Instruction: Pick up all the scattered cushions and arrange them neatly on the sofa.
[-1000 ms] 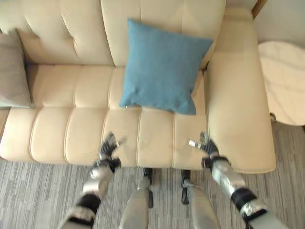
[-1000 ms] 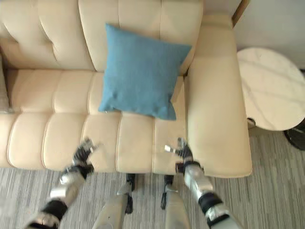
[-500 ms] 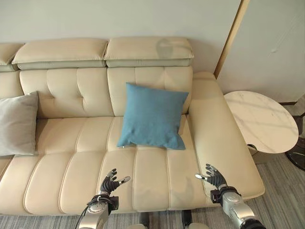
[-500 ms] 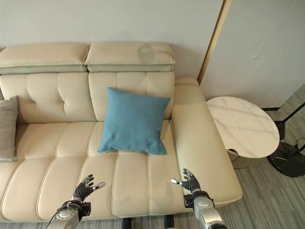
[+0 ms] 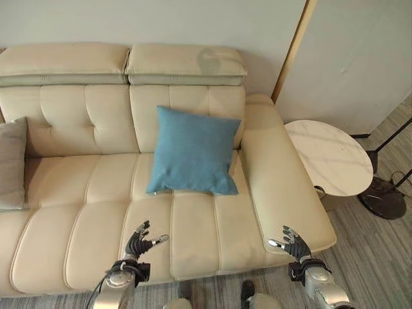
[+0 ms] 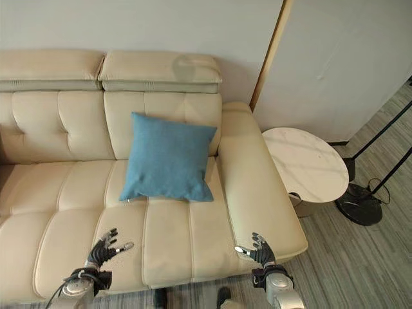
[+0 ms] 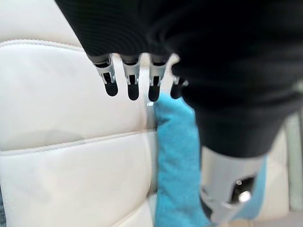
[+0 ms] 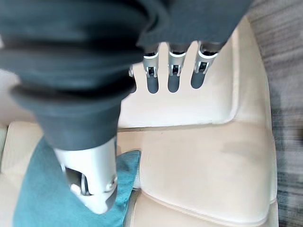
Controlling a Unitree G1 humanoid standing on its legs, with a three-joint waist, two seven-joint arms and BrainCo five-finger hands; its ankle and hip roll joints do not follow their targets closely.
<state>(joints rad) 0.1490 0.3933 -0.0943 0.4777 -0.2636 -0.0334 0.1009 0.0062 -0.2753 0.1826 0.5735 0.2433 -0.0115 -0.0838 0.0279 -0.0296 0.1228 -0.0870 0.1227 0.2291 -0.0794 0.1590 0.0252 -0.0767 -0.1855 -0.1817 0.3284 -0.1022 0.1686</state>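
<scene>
A blue cushion [image 5: 193, 151] leans upright against the backrest of the cream sofa [image 5: 77, 193], near its right armrest. A grey cushion [image 5: 11, 164] rests against the backrest at the far left. My left hand [image 5: 137, 244] hovers over the seat's front edge, fingers spread and empty. Over the front end of the right armrest, my right hand [image 5: 293, 243] is open too and holds nothing. The blue cushion [image 7: 175, 161] shows past my left fingers, and a corner of the blue cushion [image 8: 52, 194] past my right thumb.
A round white marble side table [image 5: 325, 158] stands right of the sofa's armrest. A black lamp base [image 5: 383, 196] sits on the grey floor beyond it. A wooden-edged wall panel [image 5: 293, 48] rises behind the armrest.
The camera has tilted up and swung right, so the sofa's headrests have come into view and the wall and the side table show more fully. Both hands stay open and empty near the seat's front edge.
</scene>
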